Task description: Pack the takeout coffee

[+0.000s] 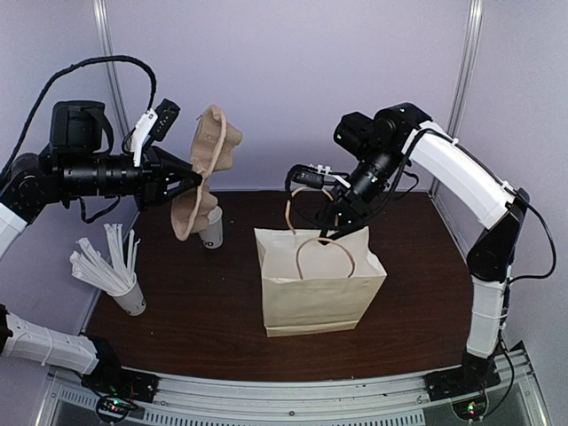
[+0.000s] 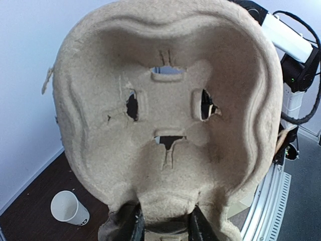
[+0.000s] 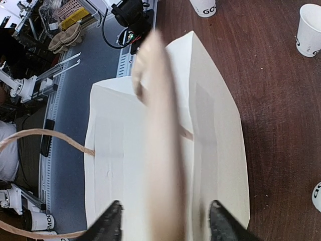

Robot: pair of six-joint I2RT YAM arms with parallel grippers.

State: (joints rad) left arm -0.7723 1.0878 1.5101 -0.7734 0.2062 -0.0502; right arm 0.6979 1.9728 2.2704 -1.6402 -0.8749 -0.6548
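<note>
No cup with a black lid shows, so the takeout coffee is out of view. My left gripper (image 1: 191,180) (image 2: 166,228) is shut on the edge of a brown moulded-pulp cup carrier (image 1: 209,164) (image 2: 165,100) and holds it upright in the air at the back left. A white paper bag (image 1: 319,284) (image 3: 215,125) stands open at mid-table. My right gripper (image 1: 335,220) (image 3: 165,223) hangs open just above the bag's back edge. The bag's raised tan handle (image 3: 160,130) runs blurred between the jaws.
An open, lidless white printed cup (image 1: 211,232) (image 2: 67,207) (image 3: 310,30) stands under the carrier. A white cup full of wrapped straws (image 1: 124,288) is at the front left. A sliver of another printed cup (image 3: 317,196) shows at the edge.
</note>
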